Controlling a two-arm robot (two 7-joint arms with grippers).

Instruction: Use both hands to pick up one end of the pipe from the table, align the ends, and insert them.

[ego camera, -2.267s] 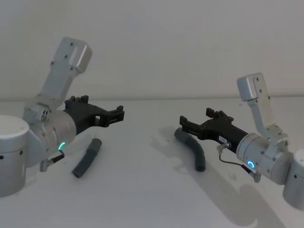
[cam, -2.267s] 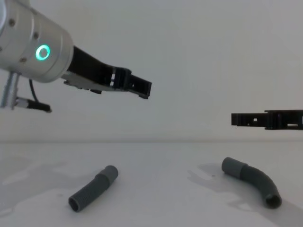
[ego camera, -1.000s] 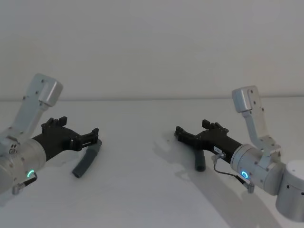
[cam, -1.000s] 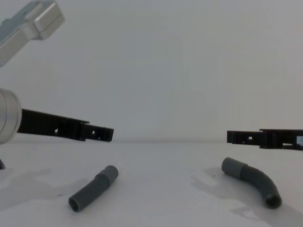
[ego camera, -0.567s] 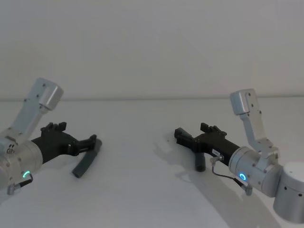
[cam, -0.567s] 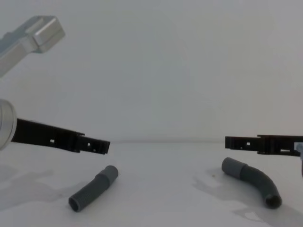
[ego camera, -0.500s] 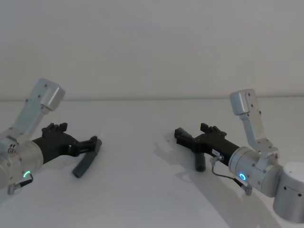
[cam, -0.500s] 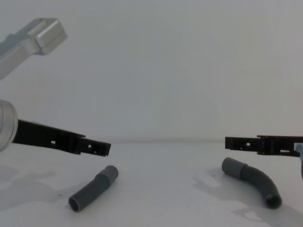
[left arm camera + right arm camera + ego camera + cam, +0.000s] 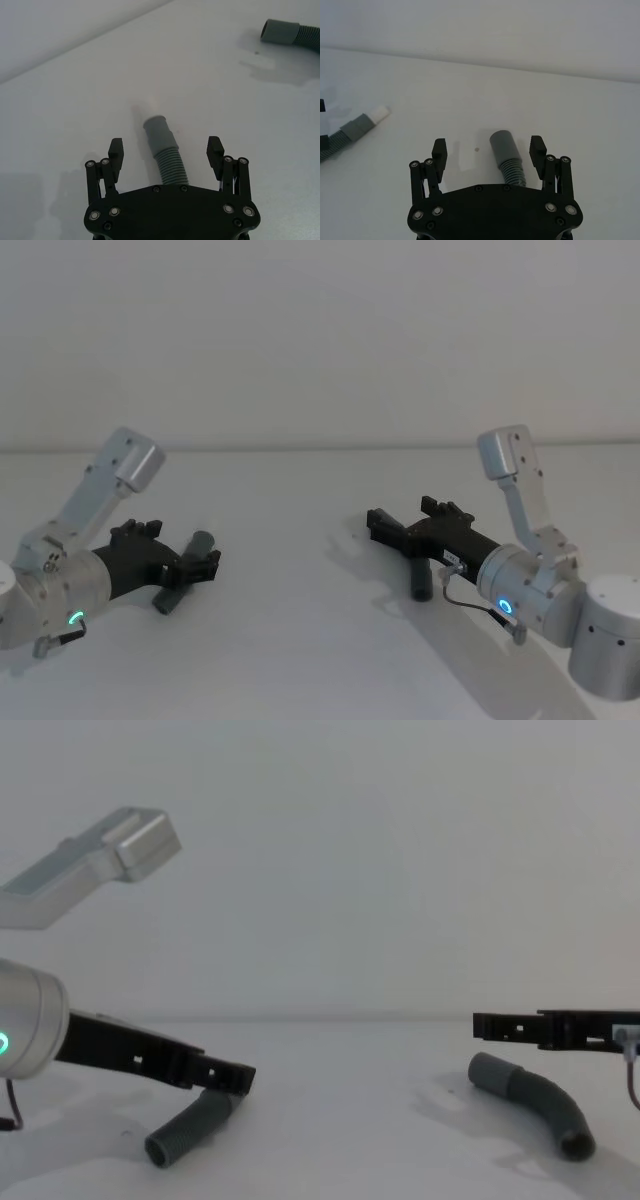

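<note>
The short pipe piece point(image 9: 201, 541) lies on the white table point(image 9: 300, 640) at the left, its whitish-tipped end point(image 9: 380, 112) pointing away from me. My left gripper point(image 9: 165, 148) is open and low over it, a finger on each side of the ribbed part just behind the cuff point(image 9: 159, 131); from the side the left gripper point(image 9: 235, 1075) is level with that cuff. The curved pipe piece point(image 9: 530, 1100) lies at the right. My right gripper point(image 9: 488, 147) is open, and the plain cuff point(image 9: 502, 145) lies between its fingers; from the side the right gripper point(image 9: 490, 1025) hangs just above the cuff.
A plain pale wall rises behind the table's far edge. Bare tabletop point(image 9: 350, 1120) separates the two pieces. The silver elbow point(image 9: 135, 460) of the left arm and the silver elbow point(image 9: 505, 452) of the right arm stand up above the table.
My left gripper has dropped and slid forward until its fingers straddle the short piece. The right gripper has sunk slightly over the curved piece. Both pieces lie where they were.
</note>
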